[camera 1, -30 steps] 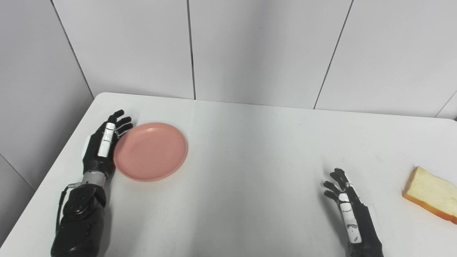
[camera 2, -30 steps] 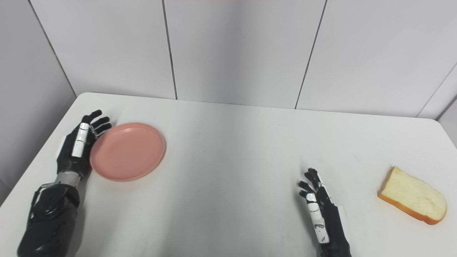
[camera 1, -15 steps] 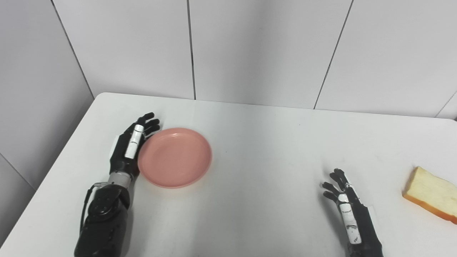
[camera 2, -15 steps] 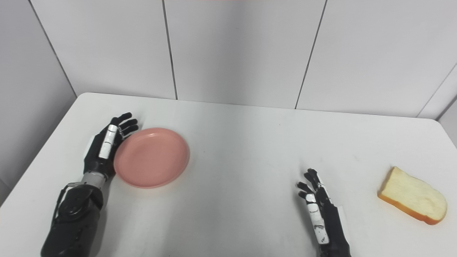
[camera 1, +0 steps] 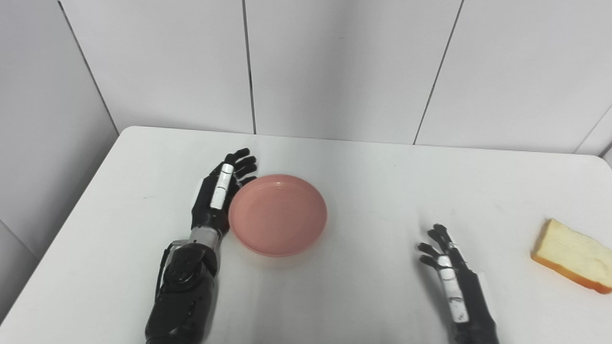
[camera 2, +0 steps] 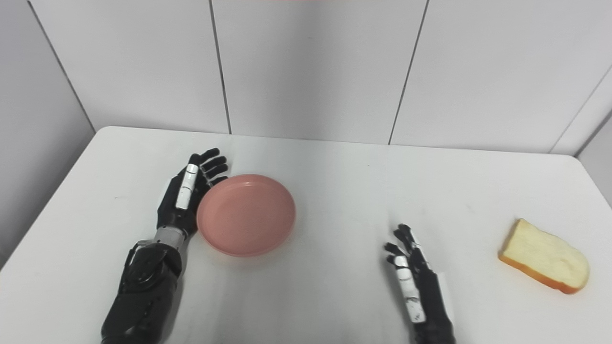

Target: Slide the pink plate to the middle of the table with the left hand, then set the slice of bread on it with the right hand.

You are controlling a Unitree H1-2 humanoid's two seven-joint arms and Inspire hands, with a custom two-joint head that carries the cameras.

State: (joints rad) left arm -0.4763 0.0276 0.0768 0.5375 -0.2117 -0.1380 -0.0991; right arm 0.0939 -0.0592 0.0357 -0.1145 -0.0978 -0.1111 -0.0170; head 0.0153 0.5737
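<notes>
Plate [camera 1: 278,215] mid-left on table [camera 1: 363,167], bread [camera 1: 571,255] far right.

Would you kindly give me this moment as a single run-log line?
left hand: open, flat against pink plate left rim | right hand: open, idle | slice of bread: on table, far right | plate empty

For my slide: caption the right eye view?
Left hand against pink plate; right hand open; bread slice apart.

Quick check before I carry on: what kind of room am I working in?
Probably a test bench or lab, not a kitchen: a bare white table against plain grey wall panels, holding only a pink plate and a bread slice.
</notes>
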